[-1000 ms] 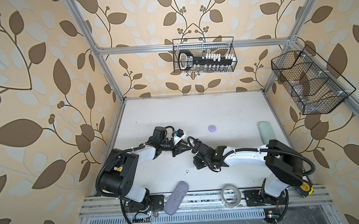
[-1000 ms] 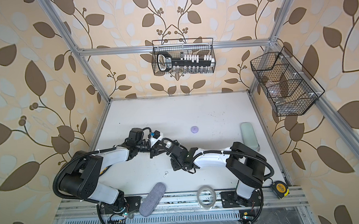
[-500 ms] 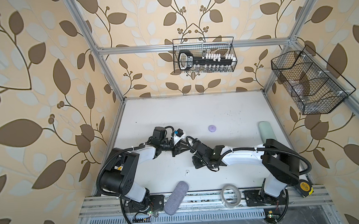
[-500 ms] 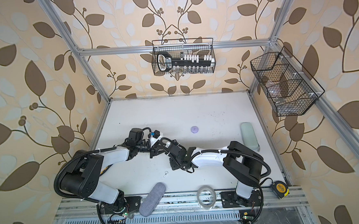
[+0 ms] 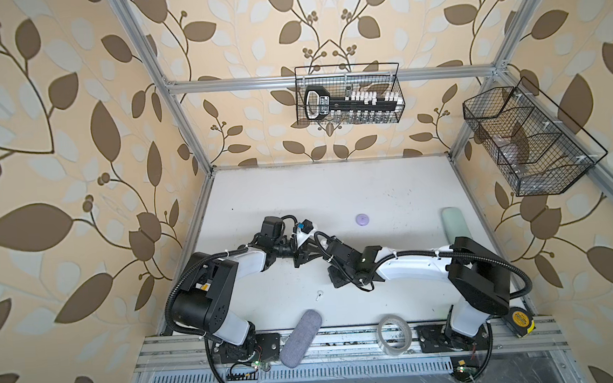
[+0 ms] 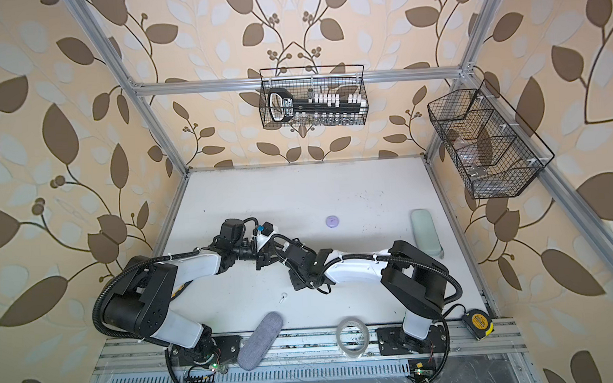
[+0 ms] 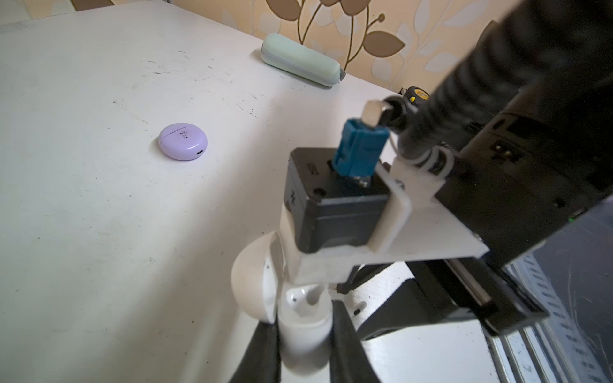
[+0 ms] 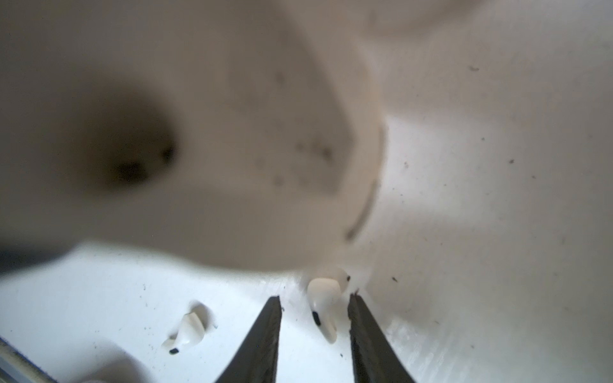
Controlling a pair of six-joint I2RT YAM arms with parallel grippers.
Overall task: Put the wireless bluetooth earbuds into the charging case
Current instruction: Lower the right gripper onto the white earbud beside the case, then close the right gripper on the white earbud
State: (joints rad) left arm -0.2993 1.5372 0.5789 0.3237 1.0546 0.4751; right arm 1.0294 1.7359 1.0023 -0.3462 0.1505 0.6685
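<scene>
Left gripper: clamped on the base of the white charging case, left of table centre. The lid is open and one socket is visibly empty. Right gripper, meeting it from the right: jaws narrow, flanking a white earbud just beside the case. A gap shows along one jaw, so I read the bud as not pinched. Second white earbud lies loose on the table, on the near side of both grippers. Lilac case: shut, further right and far, well apart. Step in hand, my reading: seat this bud in the empty socket. To do it well:
- close gently on the head, not the thin stem;
- line the stem up with the socket axis before lowering;
- hold the case level and steady;
- let go only once the bud sits flush, else it may tip out over the rim.
</scene>
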